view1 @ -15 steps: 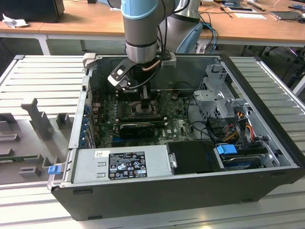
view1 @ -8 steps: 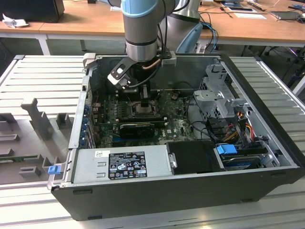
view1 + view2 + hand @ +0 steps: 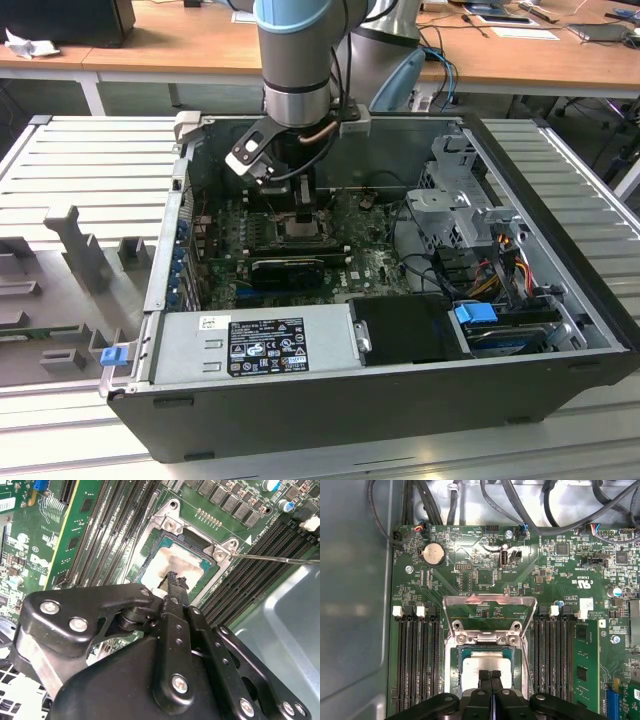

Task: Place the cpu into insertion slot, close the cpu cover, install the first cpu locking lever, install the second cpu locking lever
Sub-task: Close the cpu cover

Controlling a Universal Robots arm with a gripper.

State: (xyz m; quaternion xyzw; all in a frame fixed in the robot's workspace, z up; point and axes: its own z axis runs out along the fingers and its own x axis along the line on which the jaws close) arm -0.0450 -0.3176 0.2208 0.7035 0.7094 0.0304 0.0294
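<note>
I see my claw point(image 3: 490, 676) shut tight, with its two tips pressed together and nothing between them, right at the cpu point(image 3: 476, 666). The cpu lies flat in the insertion slot point(image 3: 454, 672), mid motherboard point(image 3: 470, 575), between the memory slots point(image 3: 415, 655). The cpu cover point(image 3: 490, 600) stands flipped open.

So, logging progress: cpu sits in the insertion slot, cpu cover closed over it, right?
No. The cpu sits in the insertion slot, but the cpu cover is open, swung back from it; the first wrist view shows this.
</note>
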